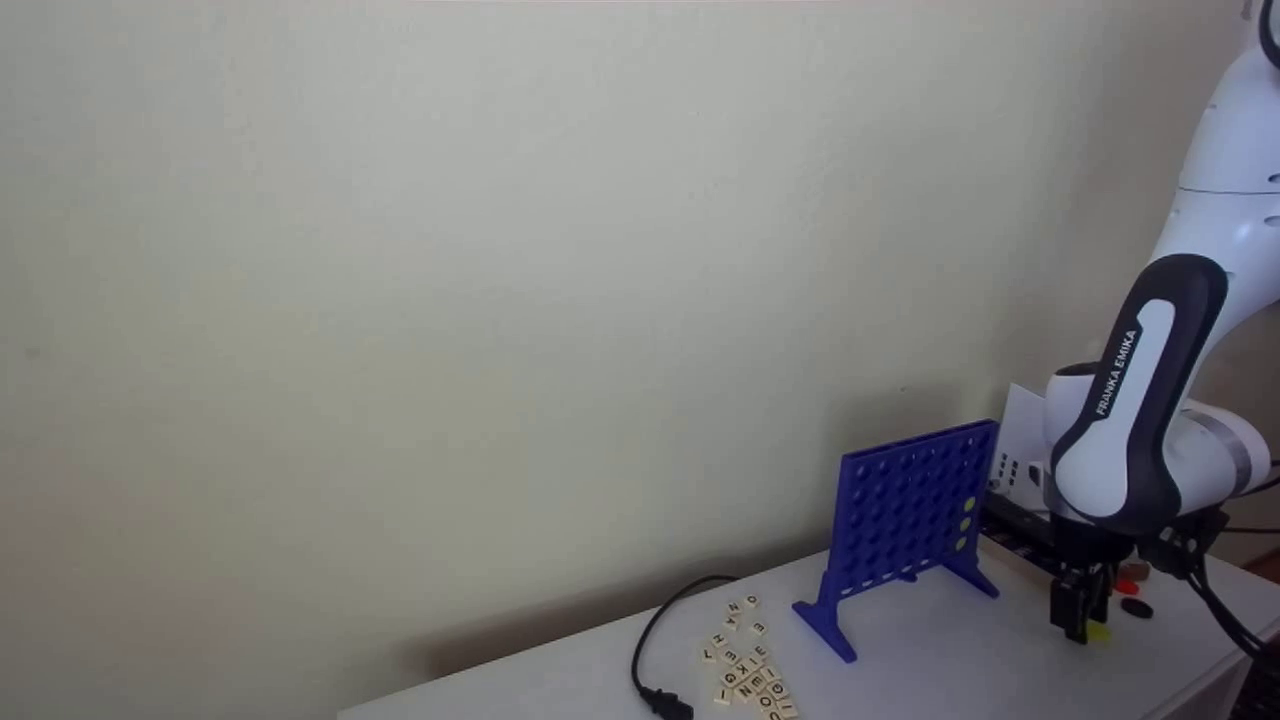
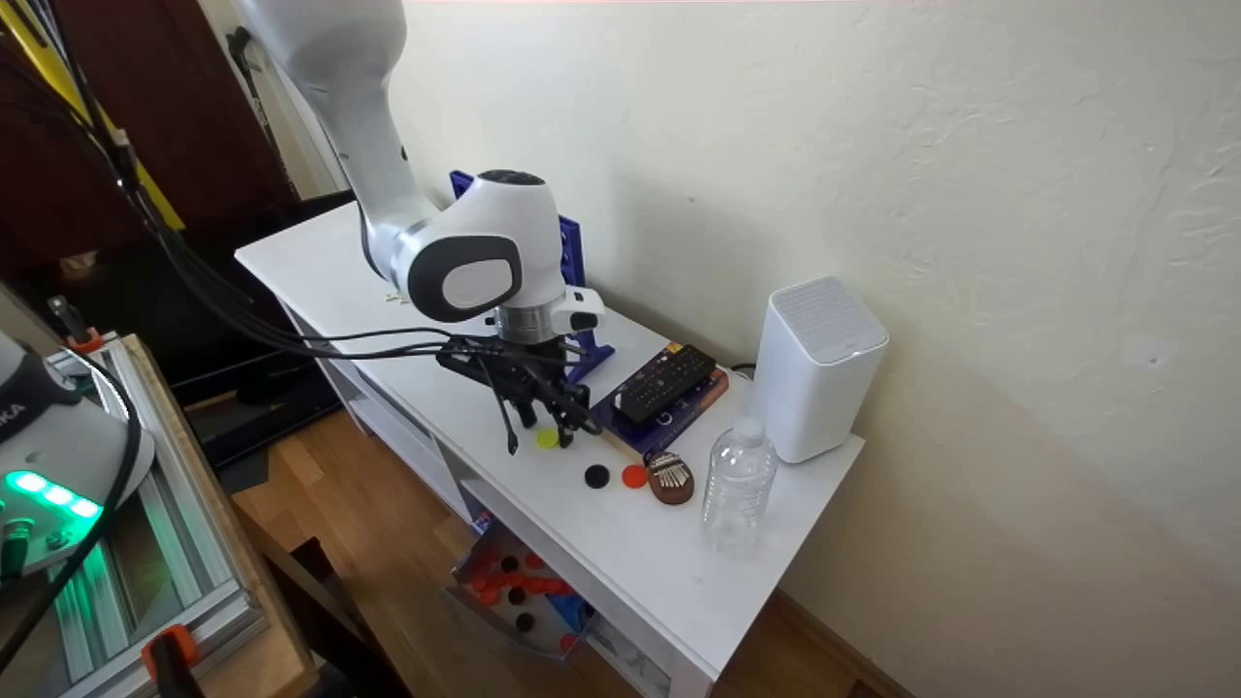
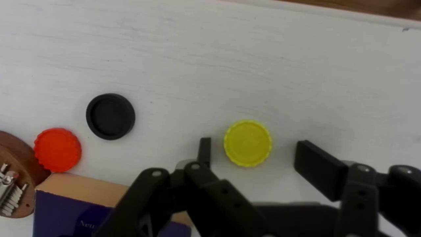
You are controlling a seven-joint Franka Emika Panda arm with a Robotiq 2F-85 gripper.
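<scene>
A yellow disc (image 3: 247, 143) lies flat on the white table in the wrist view, and it shows in both exterior views (image 1: 1098, 632) (image 2: 547, 438). My gripper (image 3: 252, 144) is open and points down, with one finger on each side of the disc. A gap shows on both sides, narrower at the left finger. The gripper also shows low over the table in both exterior views (image 1: 1084, 625) (image 2: 546, 432). A black disc (image 3: 110, 116) and a red disc (image 3: 57, 150) lie to the left in the wrist view. A blue upright grid rack (image 1: 905, 510) holds three yellow discs in one column.
A dark blue book (image 2: 669, 417) with a black remote (image 2: 666, 383) on it lies beside the gripper. A small brown thumb piano (image 2: 671, 479), a clear bottle (image 2: 740, 485) and a white box-shaped device (image 2: 819, 368) stand nearby. Letter tiles (image 1: 750, 670) and a black cable (image 1: 640, 640) lie beyond the rack.
</scene>
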